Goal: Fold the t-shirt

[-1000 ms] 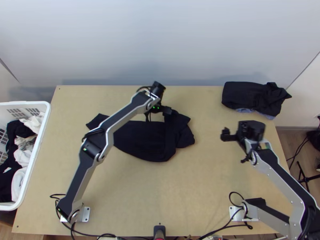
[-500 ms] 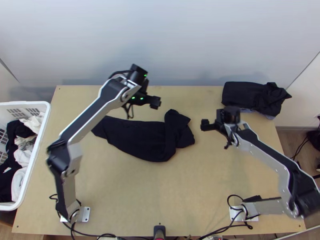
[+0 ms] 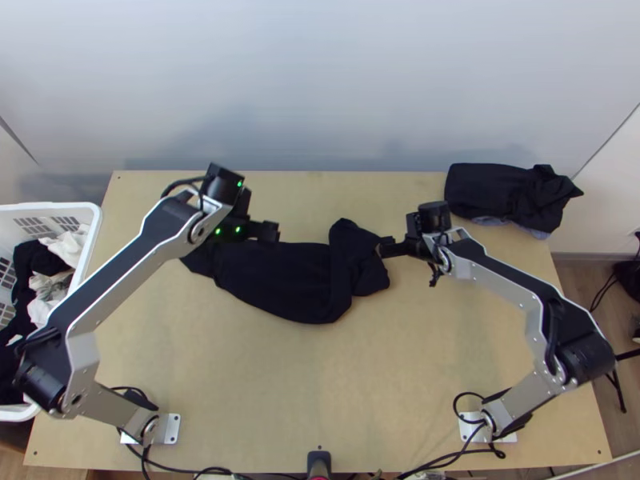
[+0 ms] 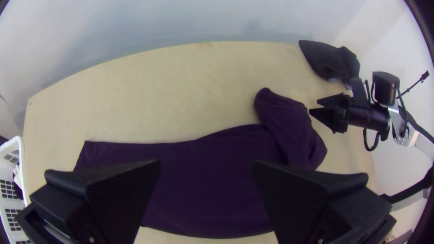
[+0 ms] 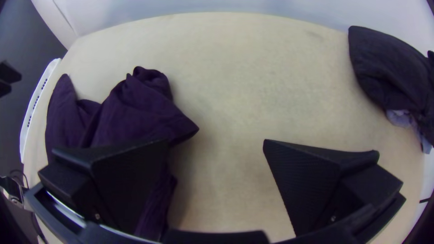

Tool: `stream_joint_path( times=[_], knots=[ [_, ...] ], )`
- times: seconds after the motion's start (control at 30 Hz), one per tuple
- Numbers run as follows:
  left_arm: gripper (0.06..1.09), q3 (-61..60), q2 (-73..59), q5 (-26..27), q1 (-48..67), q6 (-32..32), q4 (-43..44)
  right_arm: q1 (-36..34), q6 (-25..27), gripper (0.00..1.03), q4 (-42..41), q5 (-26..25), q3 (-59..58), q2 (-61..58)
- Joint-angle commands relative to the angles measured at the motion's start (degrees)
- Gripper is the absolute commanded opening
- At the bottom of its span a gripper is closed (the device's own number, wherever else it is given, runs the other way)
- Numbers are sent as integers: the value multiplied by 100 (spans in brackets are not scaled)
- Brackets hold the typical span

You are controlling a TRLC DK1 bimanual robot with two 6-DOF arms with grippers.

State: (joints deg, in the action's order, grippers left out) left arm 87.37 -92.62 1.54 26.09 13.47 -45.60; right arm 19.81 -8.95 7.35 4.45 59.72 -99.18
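The black t-shirt [image 3: 280, 280] lies across the middle of the table, its body fairly flat and its right end folded over and bunched. My left gripper [image 3: 268, 232] is over the shirt's far edge, toward its left part, partly covering that side. At the bunched right end is my right gripper [image 3: 388, 246]. In the left wrist view, the open left gripper [image 4: 207, 165] has the shirt [image 4: 212, 190] beyond its parted fingers. The right wrist view has the right gripper [image 5: 216, 142] open, one finger overlapping the bunched cloth [image 5: 135, 113] and bare table between the two.
Another dark folded garment [image 3: 504, 192] with a bluish piece under it lies at the table's far right corner. A white basket [image 3: 90, 240] of dark and white clothes stands at the left edge. Bare wood [image 3: 320, 384] stretches between the arm bases.
My left gripper has moved left from the shirt's right part to its left part. My right gripper has come left, up to the bunched end. The shirt looks unmoved.
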Motion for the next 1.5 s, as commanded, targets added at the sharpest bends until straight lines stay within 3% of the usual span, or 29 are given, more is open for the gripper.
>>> stream_joint_path(
  times=[0.0,0.53,0.7,0.83,0.97,1.0,1.07,1.1,1.47],
  knots=[
    [103,-1056,693,-40,-165,6,236,128,-133,97,266,179,540,-506],
    [103,-1601,991,-66,-183,68,430,708,-81,95,926,337,1340,-954],
    [103,-1697,974,-75,-183,59,526,743,-19,78,926,329,1314,-893],
    [103,-1724,930,-75,-174,59,544,726,113,52,926,329,1287,-779],
    [103,-1750,930,-75,-156,50,544,699,174,52,926,329,1252,-770],
    [103,-1759,921,-75,-156,50,553,699,218,45,926,329,1235,-761],
    [103,-1768,921,-75,-165,50,553,708,271,11,917,285,1226,-726],
    [103,-1776,921,-75,-165,50,553,708,271,6,926,285,1199,-682],
    [103,-2058,1123,-75,-104,50,553,752,376,3,926,-40,1103,-76]
  ],
)
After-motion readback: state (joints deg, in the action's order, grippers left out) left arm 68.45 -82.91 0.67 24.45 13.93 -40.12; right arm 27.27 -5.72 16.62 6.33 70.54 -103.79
